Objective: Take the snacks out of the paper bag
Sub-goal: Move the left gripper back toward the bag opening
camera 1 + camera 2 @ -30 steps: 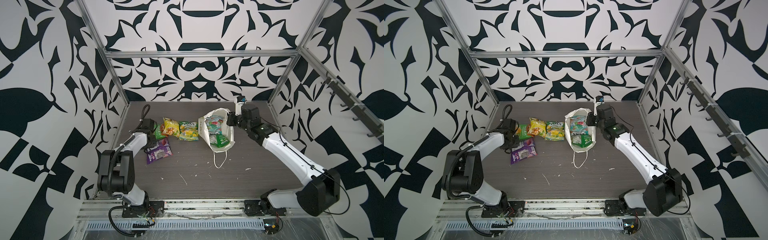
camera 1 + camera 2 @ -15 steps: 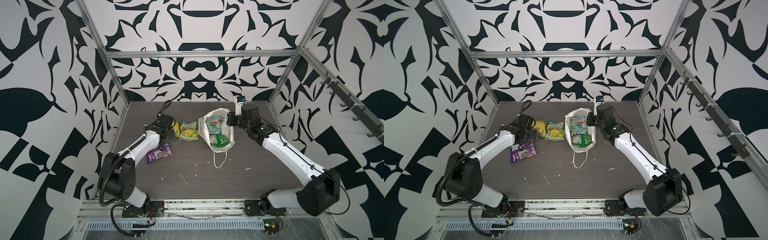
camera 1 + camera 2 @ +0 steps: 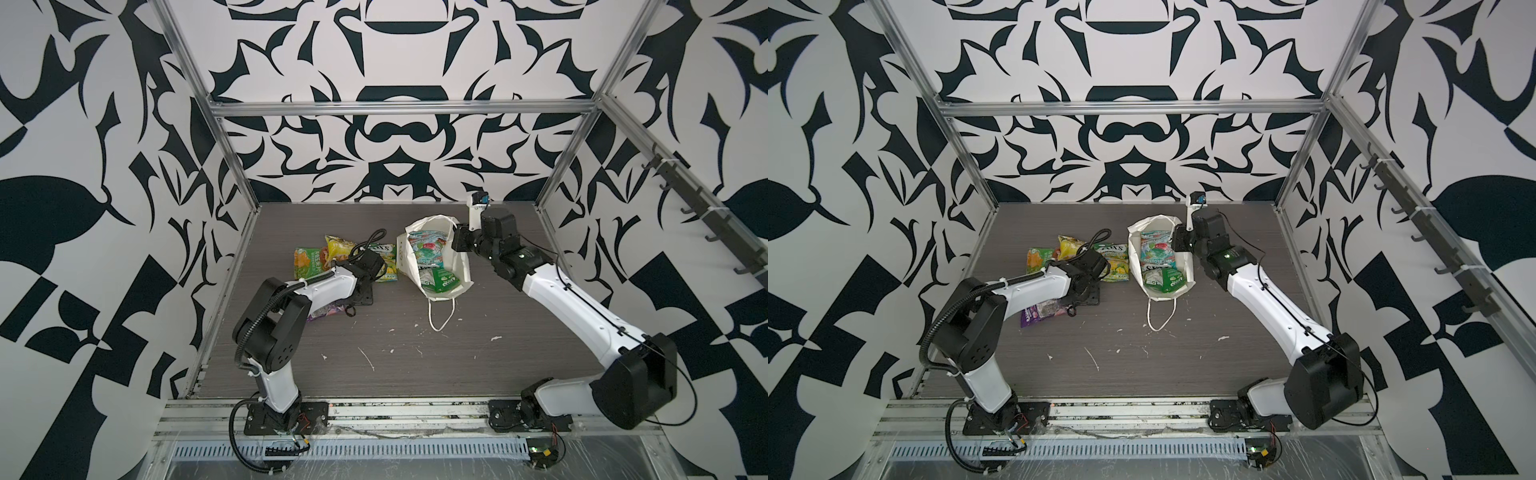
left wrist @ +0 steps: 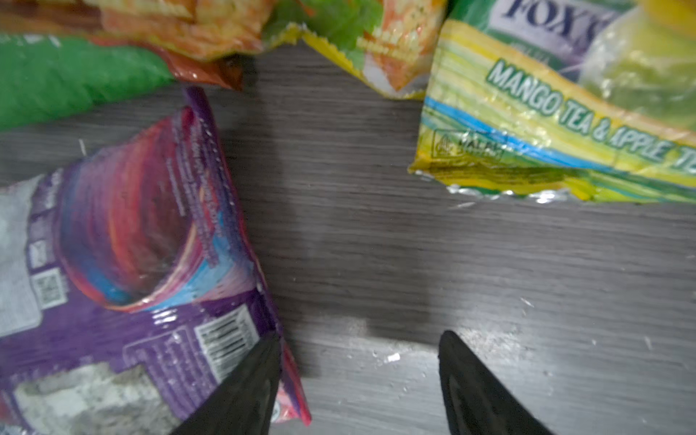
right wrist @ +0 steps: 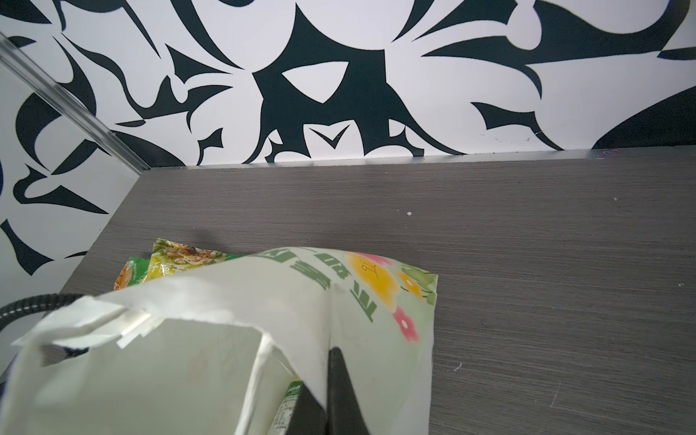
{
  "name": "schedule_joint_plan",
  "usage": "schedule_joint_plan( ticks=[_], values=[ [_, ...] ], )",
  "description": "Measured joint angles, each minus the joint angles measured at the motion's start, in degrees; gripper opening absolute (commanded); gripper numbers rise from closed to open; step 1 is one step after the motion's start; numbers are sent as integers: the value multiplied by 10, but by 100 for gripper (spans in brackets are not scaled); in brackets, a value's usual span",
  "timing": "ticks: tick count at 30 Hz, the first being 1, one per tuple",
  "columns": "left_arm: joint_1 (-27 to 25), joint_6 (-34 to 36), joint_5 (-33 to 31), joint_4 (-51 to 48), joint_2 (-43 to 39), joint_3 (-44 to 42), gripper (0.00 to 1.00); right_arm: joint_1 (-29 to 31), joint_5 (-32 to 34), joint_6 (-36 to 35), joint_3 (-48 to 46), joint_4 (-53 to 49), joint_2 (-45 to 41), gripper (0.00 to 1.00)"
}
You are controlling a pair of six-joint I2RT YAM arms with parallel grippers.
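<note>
Bag (image 3: 462,266) sits on table (image 3: 478,374) nr back edge, a bit R of middle, mouth open toward the top views. Its white cord handle (image 3: 440,318) trails on table toward front edge. R gripper (image 5: 324,376) is clamped on bag's rim, R side, w/ the paper pinched btw its fingers, nothing else in its grip.

Two snacks are inside bag, touching: teal-red pkt (image 3: 428,249) toward back, green pkt (image 3: 442,281) toward front.

Four more lie out on table, L of bag. FOX'S pkt (image 3: 390,270) is just beside bag, yellow pkt (image 3: 337,246) next along, and green-orange pkt (image 3: 304,262) nearest L edge. Purple pkt (image 3: 322,312) is closest to front edge, partly hidden under L arm (image 3: 328,286).

L gripper (image 4: 360,337) is low over bare table btw purple pkt and FOX'S pkt, jaws part open, nothing btw them. One finger (image 4: 248,384) overlaps purple pkt's edge in L wrist view; can't tell if it touches.
</note>
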Motion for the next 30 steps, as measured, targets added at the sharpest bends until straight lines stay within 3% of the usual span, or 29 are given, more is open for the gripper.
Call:
schedule_joint_plan(
  ticks=[3,22,30],
  values=[
    [-2,-1,1,1,0,-2,50,0,0,0,-1,2,0,0],
    [-3,-31,-18,-85,-90,-45,50,0,0,0,-2,2,0,0],
    [-46,9,-59,-86,-152,26,46,0,0,-14,-2,1,0,0]
  ],
)
